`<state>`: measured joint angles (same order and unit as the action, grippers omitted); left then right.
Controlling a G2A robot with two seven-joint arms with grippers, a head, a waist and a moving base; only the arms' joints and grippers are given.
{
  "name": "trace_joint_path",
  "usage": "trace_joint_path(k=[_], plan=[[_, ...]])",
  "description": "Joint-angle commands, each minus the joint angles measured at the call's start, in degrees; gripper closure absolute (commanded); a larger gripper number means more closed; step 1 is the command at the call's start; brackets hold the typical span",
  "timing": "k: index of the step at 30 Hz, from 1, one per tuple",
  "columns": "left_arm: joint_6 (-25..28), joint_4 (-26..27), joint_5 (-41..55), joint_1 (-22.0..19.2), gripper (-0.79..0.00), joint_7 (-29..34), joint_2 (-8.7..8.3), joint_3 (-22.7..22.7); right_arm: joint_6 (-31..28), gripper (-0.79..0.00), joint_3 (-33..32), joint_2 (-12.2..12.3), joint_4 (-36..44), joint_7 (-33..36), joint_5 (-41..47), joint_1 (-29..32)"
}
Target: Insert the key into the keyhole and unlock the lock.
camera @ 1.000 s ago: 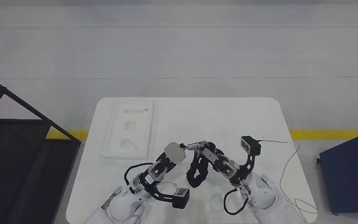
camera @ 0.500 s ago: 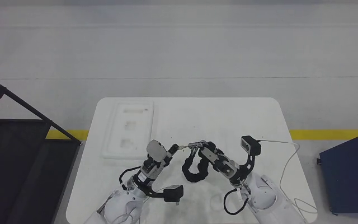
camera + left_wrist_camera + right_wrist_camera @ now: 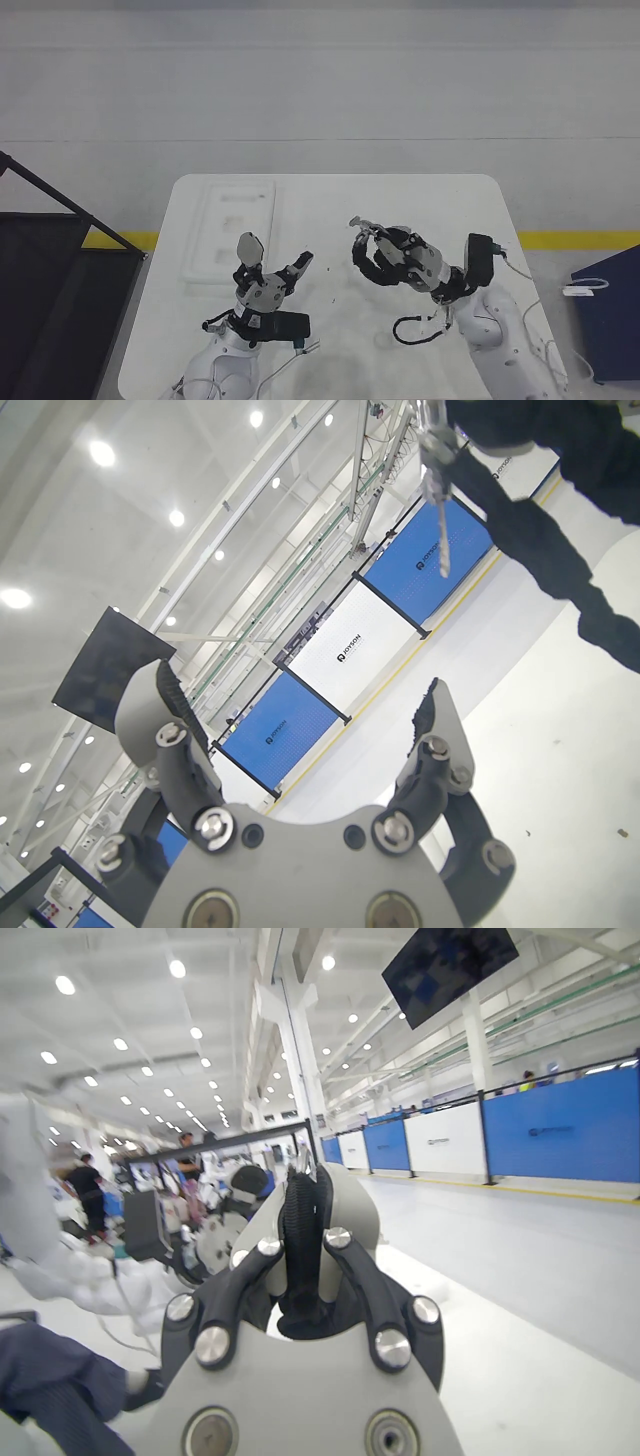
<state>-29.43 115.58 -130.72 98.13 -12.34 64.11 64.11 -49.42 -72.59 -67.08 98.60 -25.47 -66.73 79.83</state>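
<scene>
Table [image 3: 440, 200]: white, both arms above it
Left gripper [image 3: 297, 680]: fingers spread, holding nothing
Right gripper [image 3: 305, 1188]: pressed together on cable lock [image 3: 530, 530], lifted off the table
Key [image 3: 442, 540]: sticks out of the lock; likely light, stiff, slippery, best pinched at its bow

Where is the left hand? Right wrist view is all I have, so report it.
Observer: The left hand is wide open and empty, apart from the right hand.
Operator: Now report the key.
Observer: A key sticks out of the black cable lock that the right hand is shut on; the keyhole is hidden.
</scene>
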Motion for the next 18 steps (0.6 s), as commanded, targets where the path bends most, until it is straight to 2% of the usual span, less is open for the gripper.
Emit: trace_joint_path(k=[1, 4, 10, 15, 18], plan=[[0.41, 0.13, 0.57, 0.18, -0.785, -0.41, 0.05, 0.33, 3.72, 0.0, 1.34, -0.08, -1.53, -7.84, -13.43, 0.64], [0.86, 0.2, 0.66, 0.27, -0.785, -0.82, 0.18, 0.48, 6.44, 0.0, 2.25, 0.03, -3.99, -12.87, -20.24, 0.34], [1.54, 0.05, 0.42, 0.09, -0.785, -0.73, 0.52, 0.47, 7.83, 0.0, 3.66, 0.06, -5.95, -17.64, -22.52, -0.37], [1.97, -0.03, 0.36, 0.1, -0.785, -0.4, 0.79, 0.64, 6.84, 0.0, 3.88, -0.14, -7.09, -17.89, -15.7, 0.01], [2.2, 0.03, 0.57, 0.12, -0.785, -0.22, 0.96, 0.75, 7.82, 0.0, 3.57, -0.4, -7.86, -14.77, -8.84, 0.37]])
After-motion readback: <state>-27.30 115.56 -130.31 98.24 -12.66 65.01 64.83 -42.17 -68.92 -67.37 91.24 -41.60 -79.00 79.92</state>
